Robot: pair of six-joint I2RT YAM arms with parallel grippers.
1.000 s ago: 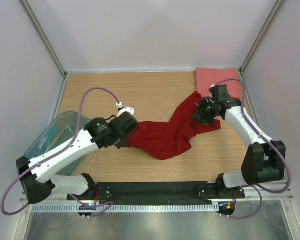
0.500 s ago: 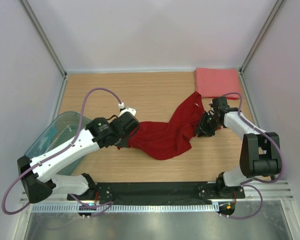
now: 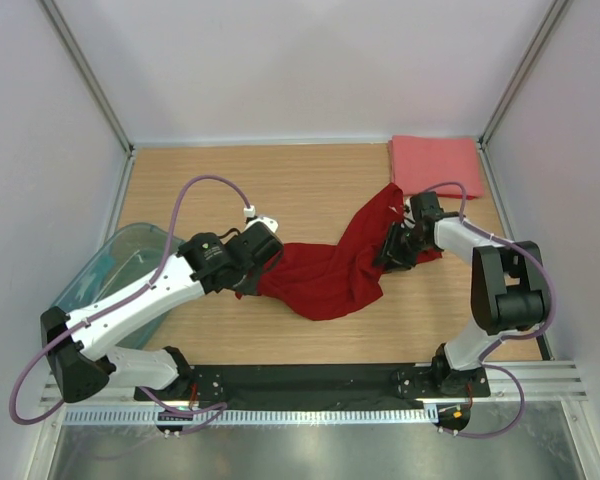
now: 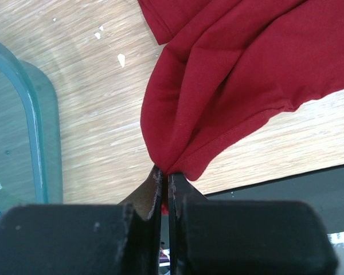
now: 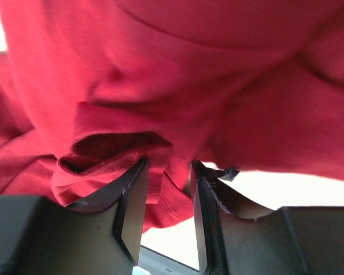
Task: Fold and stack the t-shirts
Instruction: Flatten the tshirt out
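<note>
Wood-grain table (image 3: 280, 180) fills the enclosure floor, with pale walls on three sides.

1. Teal bin (image 3: 120, 250): translucent, sits at the table's left edge, left of the left gripper. The left arm crosses over its near corner.

2. Left gripper (image 4: 165, 175): jaws pressed together, pinching a gathered edge of the dark red t-shirt (image 3: 325, 280). In the left wrist view the cloth narrows to a point exactly where the fingertips meet.

3. Dark red t-shirt: spreads away from the left gripper's tips, crumpled and unfolded, and runs across the table to the right gripper. One part rises toward the far side, just left of the right gripper.

4. Right gripper (image 5: 169, 166): jaws stand partly apart, with a rolled hem of the dark red t-shirt lying in the gap (the hem touches one finger). Whether the pads clamp the cloth cannot be told.

5. Salmon-pink t-shirt (image 3: 435, 165): folded to a flat rectangle, lies beyond the right gripper in the far right corner, apart from both grippers.
</note>
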